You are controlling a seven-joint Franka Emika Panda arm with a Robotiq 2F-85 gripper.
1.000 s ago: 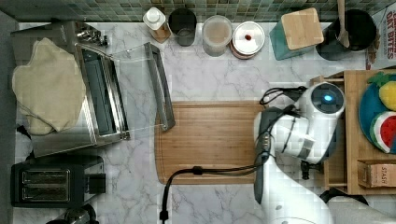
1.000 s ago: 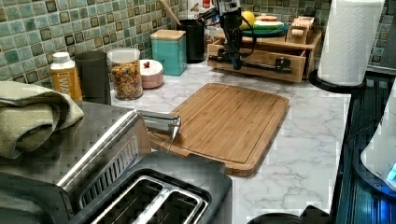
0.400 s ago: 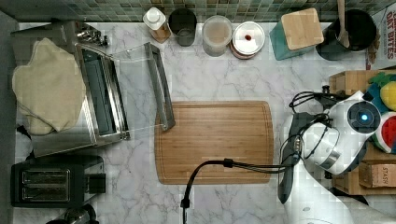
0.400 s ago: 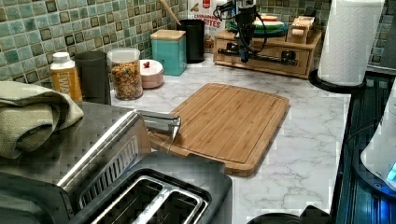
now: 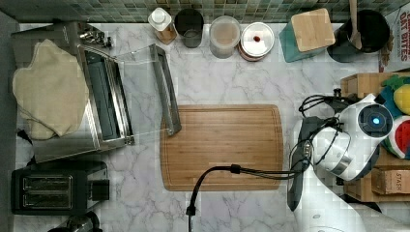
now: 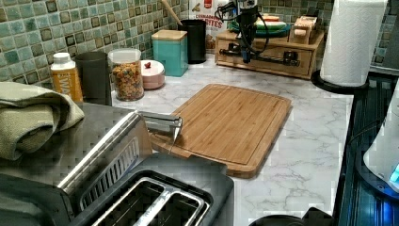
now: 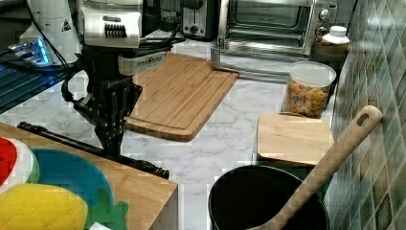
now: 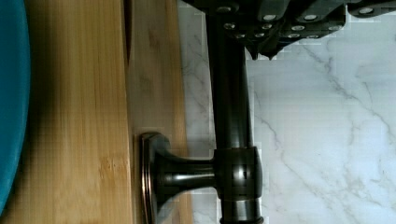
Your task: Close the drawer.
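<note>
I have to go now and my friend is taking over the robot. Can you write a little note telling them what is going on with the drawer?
Hand: down at the drawer's dark bar handle, fingers shut beside the bar, not around it.
Drawer: in the wooden box at the far end of the counter in the left view; its front looks flush or nearly flush with the box.
Done: the drawer looks pushed in.
Left: check in the wrist view whether a thin gap remains, give a last gentle push if so, then lift the hand away.
</note>
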